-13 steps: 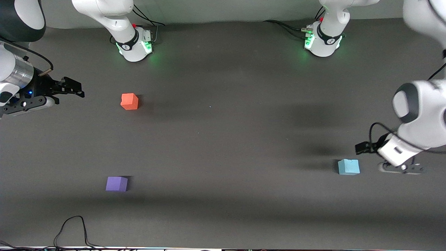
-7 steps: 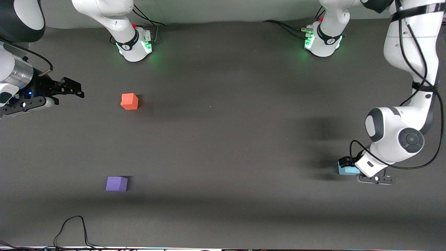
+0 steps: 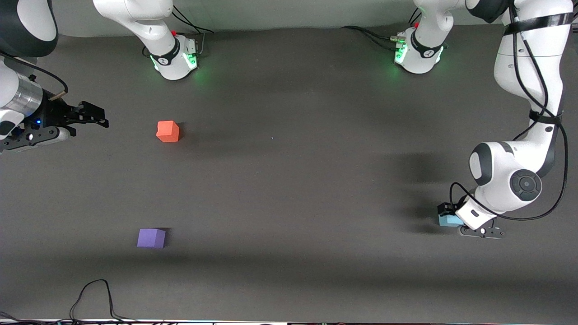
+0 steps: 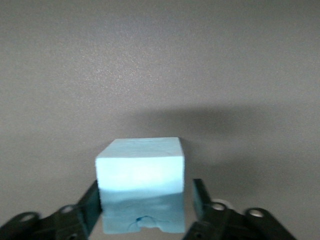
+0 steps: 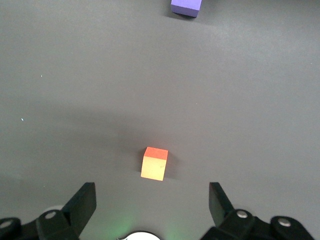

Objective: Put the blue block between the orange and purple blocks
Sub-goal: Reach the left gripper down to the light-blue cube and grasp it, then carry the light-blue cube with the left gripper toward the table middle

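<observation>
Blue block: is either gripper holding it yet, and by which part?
Not clearly held: the left gripper straddles the blue block, fingers beside two opposite sides with slight gaps. The right gripper is open, empty.

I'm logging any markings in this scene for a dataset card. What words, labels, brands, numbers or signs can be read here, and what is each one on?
None can be read.
The blue block, orange block and purple block carry no print.
Each robot base has a dark band with a small white mark, too small to read.
The left gripper around the blue block and the waiting right gripper show no lettering.
</observation>
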